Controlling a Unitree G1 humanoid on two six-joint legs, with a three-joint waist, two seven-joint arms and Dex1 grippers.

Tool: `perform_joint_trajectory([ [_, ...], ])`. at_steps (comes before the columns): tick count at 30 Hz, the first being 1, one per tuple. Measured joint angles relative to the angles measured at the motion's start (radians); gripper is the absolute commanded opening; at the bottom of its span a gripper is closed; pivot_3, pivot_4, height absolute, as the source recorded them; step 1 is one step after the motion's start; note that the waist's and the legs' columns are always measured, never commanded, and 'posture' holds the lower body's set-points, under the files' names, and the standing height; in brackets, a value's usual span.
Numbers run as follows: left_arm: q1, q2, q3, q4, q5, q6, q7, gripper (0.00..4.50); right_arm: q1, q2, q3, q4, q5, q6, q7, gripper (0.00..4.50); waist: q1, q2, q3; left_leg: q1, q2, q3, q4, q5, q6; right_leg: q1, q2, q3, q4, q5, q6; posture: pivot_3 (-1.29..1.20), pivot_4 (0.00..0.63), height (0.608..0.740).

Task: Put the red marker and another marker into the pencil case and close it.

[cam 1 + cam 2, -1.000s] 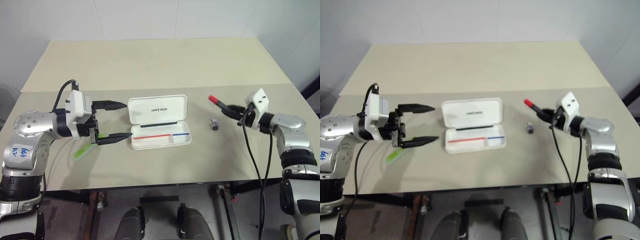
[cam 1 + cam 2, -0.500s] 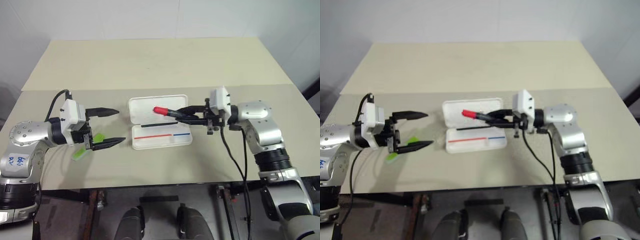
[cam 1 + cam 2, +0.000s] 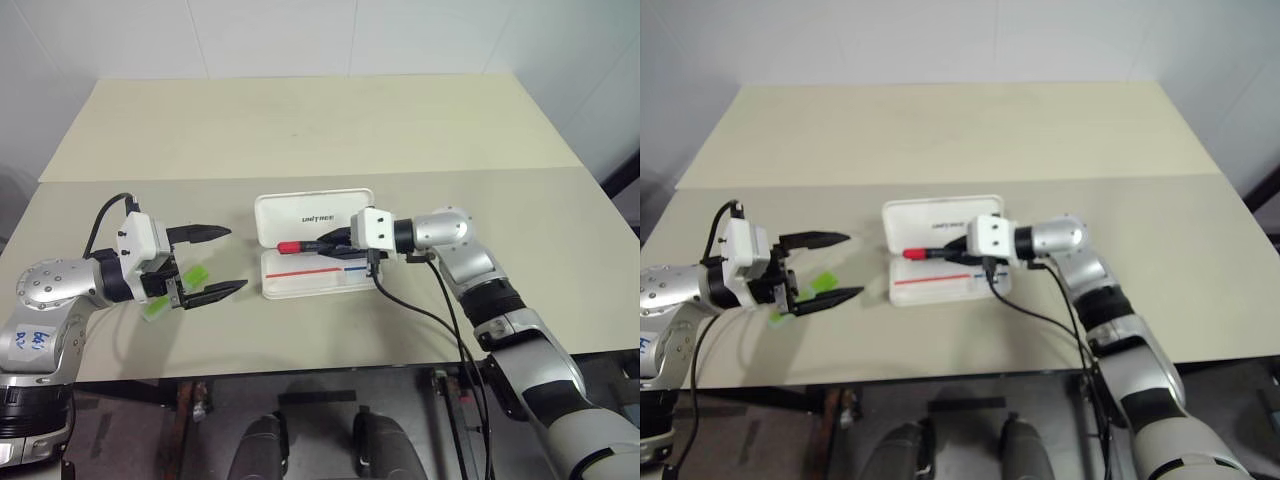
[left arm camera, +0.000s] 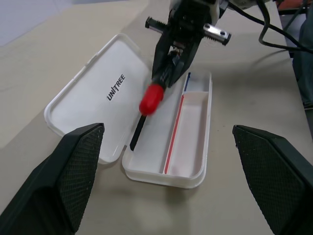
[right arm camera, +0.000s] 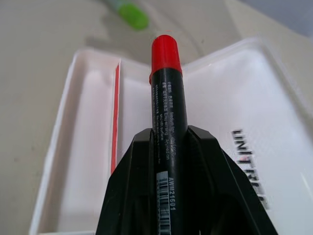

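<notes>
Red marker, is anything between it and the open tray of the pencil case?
Nothing visible. The right gripper holds the red marker just above the pencil case, whose lid lies open and whose tray under it is bare. The green marker lies off by the left gripper.

Head cams high — wrist cams near pencil case (image 4: 166, 147).

Beige tabletop (image 3: 330, 130), matte, broad. Straight seam (image 3: 200, 178) runs from left edge to right edge, splitting it in two: far part paler, near part slightly greyer. White tiled wall (image 3: 280, 40) behind far edge. Dark object (image 3: 622, 178) just past right edge, near seam's end, too cut off to identify. Below near edge: dark frame bars (image 3: 318, 398), grey floor (image 3: 130, 420).
</notes>
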Motion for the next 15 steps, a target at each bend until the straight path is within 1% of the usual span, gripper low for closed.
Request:
perform_joint_trajectory([
  [4, 0.003, 0.0, 0.0, -0.002, 0.0, 0.0, 0.007, 4.5, -0.007, 0.003, 0.008, 0.073, -0.032, -0.042, -0.016, 0.61, -0.001, 0.0, 0.0, 0.0, 0.0, 0.0, 0.0, 0.0, 0.0, 0.0, 0.0, 0.0, 0.0, 0.0, 0.0, 0.0, 0.15, 0.74],
  [5, 0.004, 0.0, 0.0, -0.003, 0.0, 0.0, 0.01, 4.5, -0.012, 0.004, 0.008, 0.088, -0.036, -0.052, -0.02, 1.34, -0.001, 0.0, 0.0, 0.0, 0.0, 0.0, 0.0, 0.0, 0.0, 0.0, 0.0, 0.0, 0.0, 0.0, 0.0, 0.0, 0.15, 0.74],
  [6, 0.004, -0.001, 0.0, -0.006, 0.0, 0.0, 0.012, 4.5, -0.018, 0.006, 0.008, 0.099, -0.044, -0.062, -0.025, 1.63, -0.001, 0.0, 0.0, 0.0, 0.0, 0.0, 0.0, 0.0, 0.0, 0.0, 0.0, 0.0, 0.0, 0.0, 0.0, 0.0, 0.15, 0.74],
  [9, 0.009, -0.004, -0.001, -0.025, 0.0, 0.0, 0.019, 4.5, -0.036, 0.013, 0.008, 0.128, -0.054, -0.088, -0.036, 2.76, -0.003, 0.0, 0.0, 0.0, 0.0, 0.0, 0.0, 0.0, 0.0, 0.0, 0.0, 0.001, 0.0, 0.0, 0.0, 0.0, 0.15, 0.74],
  [10, 0.009, -0.004, -0.001, -0.03, 0.0, 0.0, 0.02, 4.5, -0.039, 0.013, 0.008, 0.13, -0.054, -0.095, -0.037, 3.05, -0.003, 0.0, 0.0, 0.0, 0.0, 0.0, 0.0, 0.0, 0.0, 0.0, 0.0, 0.001, 0.0, 0.0, 0.0, 0.0, 0.15, 0.74],
  [11, 0.009, -0.004, -0.001, -0.031, 0.0, 0.0, 0.022, 4.5, -0.04, 0.014, 0.008, 0.13, -0.054, -0.106, -0.037, 3.49, -0.003, 0.0, 0.0, 0.0, 0.001, 0.0, 0.0, 0.0, 0.0, 0.0, 0.0, 0.001, 0.0, 0.0, 0.0, 0.0, 0.15, 0.74],
  [13, 0.009, -0.005, -0.001, -0.031, 0.0, 0.001, 0.024, 4.5, -0.04, 0.016, 0.008, 0.13, -0.053, -0.114, -0.035, 4.22, -0.003, 0.0, 0.0, 0.0, 0.001, 0.001, 0.0, 0.0, 0.0, 0.0, 0.0, 0.001, 0.001, 0.0, 0.0, 0.0, 0.15, 0.74],
  [14, 0.01, -0.006, -0.001, -0.031, 0.0, 0.001, 0.024, 4.5, -0.04, 0.017, 0.008, 0.13, -0.053, -0.119, -0.035, 4.46, -0.003, 0.0, 0.0, 0.0, 0.001, 0.001, 0.0, 0.0, 0.0, 0.0, 0.0, 0.001, 0.001, 0.0, 0.0, 0.0, 0.15, 0.74],
  [15, 0.011, -0.006, -0.001, -0.031, 0.0, 0.001, 0.027, 4.5, -0.04, 0.018, 0.008, 0.13, -0.048, -0.121, -0.032, 4.46, -0.003, 0.0, 0.0, 0.0, 0.001, 0.001, 0.0, 0.0, 0.0, 0.0, 0.0, 0.001, 0.001, 0.0, 0.0, 0.0, 0.15, 0.74],
])
